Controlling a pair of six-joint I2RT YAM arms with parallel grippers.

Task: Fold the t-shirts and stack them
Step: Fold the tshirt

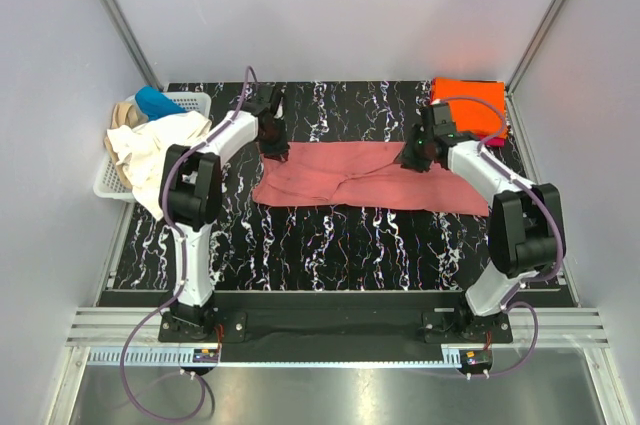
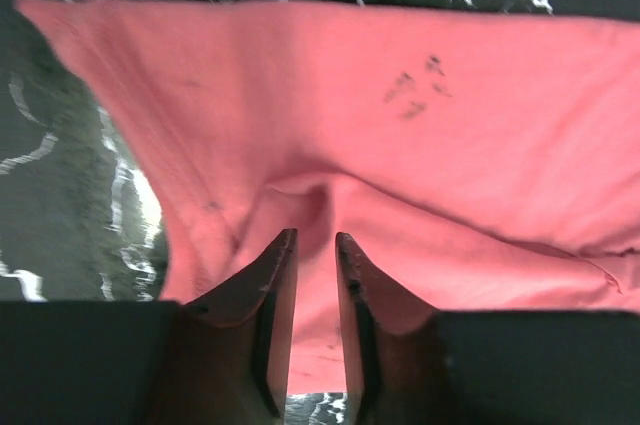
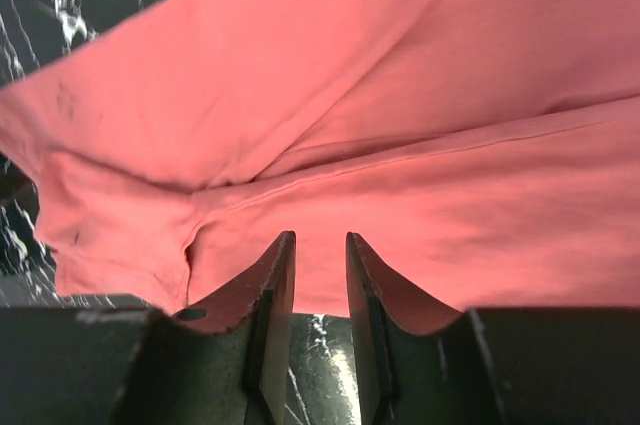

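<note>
Salmon-pink t-shirt (image 1: 360, 180), one, lies spread; one orange tee (image 1: 468, 101) sits folded.

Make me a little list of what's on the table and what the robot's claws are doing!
middle of table: salmon-pink t-shirt, lying in a long, wrinkled strip
back right corner: orange t-shirt, folded
left side: white basket, cream t-shirt spilling out, blue cloth inside
left claw: open, over the pink shirt's left end
right claw: open, over its right half
</note>
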